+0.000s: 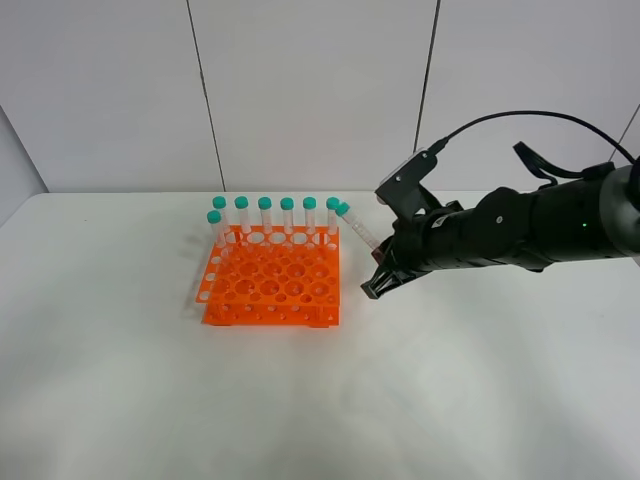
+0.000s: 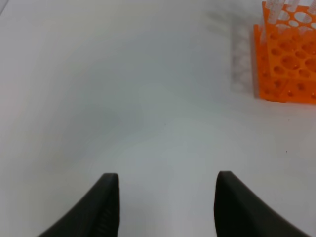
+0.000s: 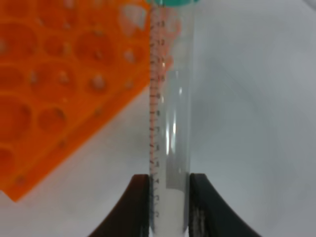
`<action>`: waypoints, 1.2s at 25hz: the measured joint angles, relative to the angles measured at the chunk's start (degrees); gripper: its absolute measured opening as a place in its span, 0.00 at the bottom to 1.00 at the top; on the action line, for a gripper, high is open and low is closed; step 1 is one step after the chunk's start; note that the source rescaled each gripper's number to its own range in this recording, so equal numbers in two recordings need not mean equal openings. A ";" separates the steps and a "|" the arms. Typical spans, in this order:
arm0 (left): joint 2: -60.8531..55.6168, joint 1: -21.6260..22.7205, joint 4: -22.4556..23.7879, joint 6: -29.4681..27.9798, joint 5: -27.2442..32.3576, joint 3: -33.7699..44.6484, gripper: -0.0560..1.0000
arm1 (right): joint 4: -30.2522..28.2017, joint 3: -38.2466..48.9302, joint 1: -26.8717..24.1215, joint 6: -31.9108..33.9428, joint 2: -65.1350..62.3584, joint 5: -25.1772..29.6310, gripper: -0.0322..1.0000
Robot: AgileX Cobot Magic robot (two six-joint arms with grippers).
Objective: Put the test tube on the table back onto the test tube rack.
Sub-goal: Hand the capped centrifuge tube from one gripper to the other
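The left jaws are hanging released over bare counter (image 2: 148, 98). The right jaws are grasping the test tube (image 3: 170, 113) by its lower end, holding it tilted and lifted just beside the test tube rack (image 1: 270, 285). It is likely being carried over; next it needs uprighting above a free hole.

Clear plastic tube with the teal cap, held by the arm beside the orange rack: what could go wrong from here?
The right tool grips the clear teal-capped plastic tube low, near its tip, so it might pivot or slip. The tube leans towards the orange plastic holed rack; its cap could bump the nearest standing tube, or its tip could catch a hole's rim.
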 joint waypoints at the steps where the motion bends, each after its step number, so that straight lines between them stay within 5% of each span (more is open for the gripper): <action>1: 0.00 0.00 0.00 0.00 0.00 0.00 0.82 | -0.11 0.00 1.25 0.00 0.00 -0.46 0.03; 14: 0.00 0.00 0.00 0.00 0.00 0.00 0.82 | -3.30 0.05 16.30 0.29 0.00 -10.01 0.03; 20: 0.00 0.00 0.00 0.00 0.00 0.00 0.82 | -6.30 0.11 18.61 8.38 0.00 -13.97 0.03; 24: 0.00 0.00 0.00 0.00 0.00 0.00 0.82 | -14.60 0.11 20.28 20.54 0.00 -16.55 0.03; 30: 0.00 0.00 0.00 0.00 0.00 0.00 0.82 | -37.61 0.11 24.32 40.62 0.00 -19.25 0.03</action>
